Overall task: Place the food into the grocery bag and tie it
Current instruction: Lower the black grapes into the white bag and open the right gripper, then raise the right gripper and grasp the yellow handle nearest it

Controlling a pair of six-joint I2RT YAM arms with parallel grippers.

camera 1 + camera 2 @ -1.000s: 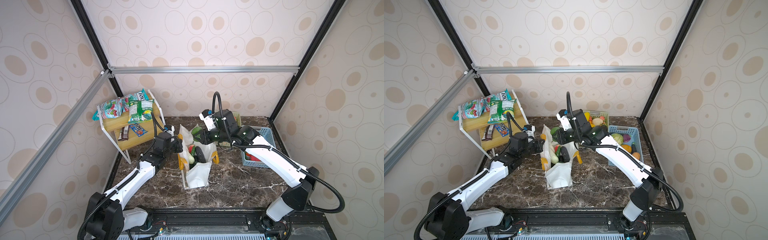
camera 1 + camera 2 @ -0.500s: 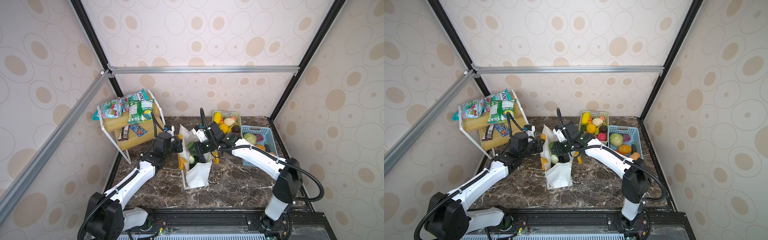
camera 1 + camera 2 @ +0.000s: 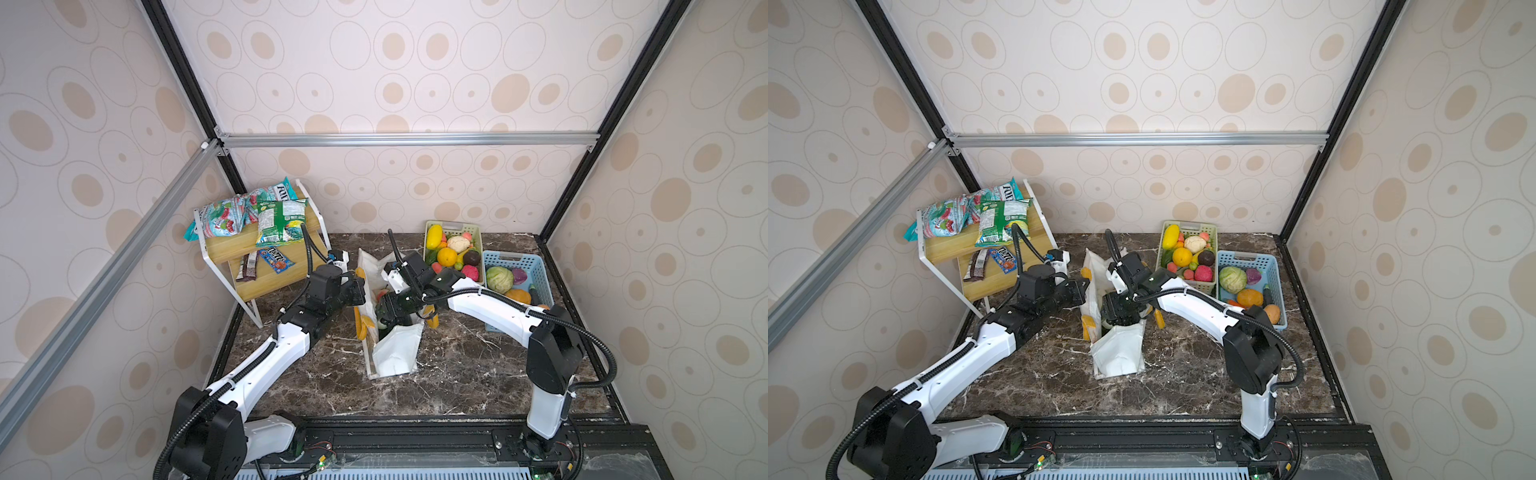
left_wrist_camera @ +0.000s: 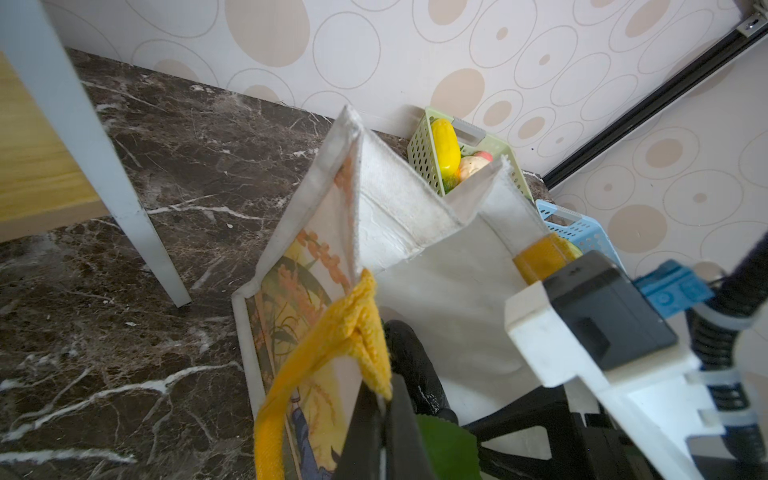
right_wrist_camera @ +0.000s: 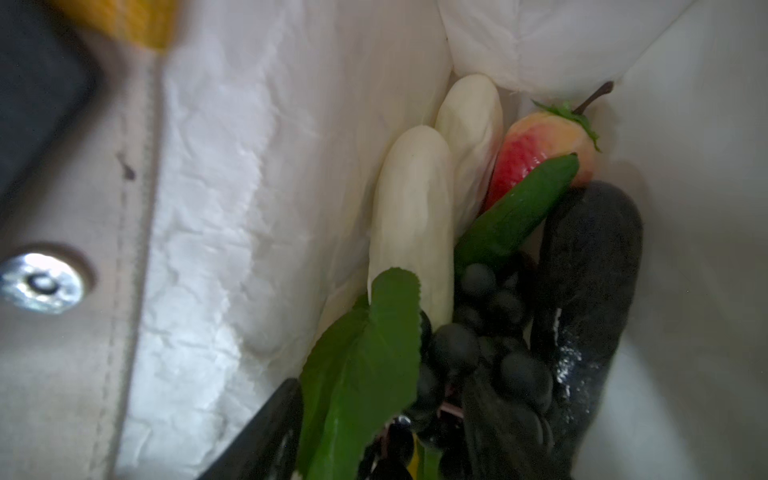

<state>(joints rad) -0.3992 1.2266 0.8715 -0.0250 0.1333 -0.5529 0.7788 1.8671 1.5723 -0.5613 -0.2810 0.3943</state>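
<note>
- Two black fingers of the right gripper stand spread deep inside the bag. A knobbly dark grape bunch lies between them, and its flat, toothed leaf fills the gap.
- Beyond the grapes, against the crinkled white lining, lie a smooth green cucumber, two pale blunt-ended vegetables and a red-and-yellow peach with a stem.
- The left gripper has its jaws pressed together on the bag's fuzzy yellow handle, at the rim.
- The right wrist view best shows what is in the bag; in both top views the right gripper covers the mouth.
- Only the left wrist view shows the printed picture on the bag's outer side, and its frayed woven edge.
- Both top views show the bag standing on the veined marble table between the arms.
- More food sits in a slotted green basket and a blue basket on the right.
- Glossy snack packets lie on a wooden shelf on the left.
</note>
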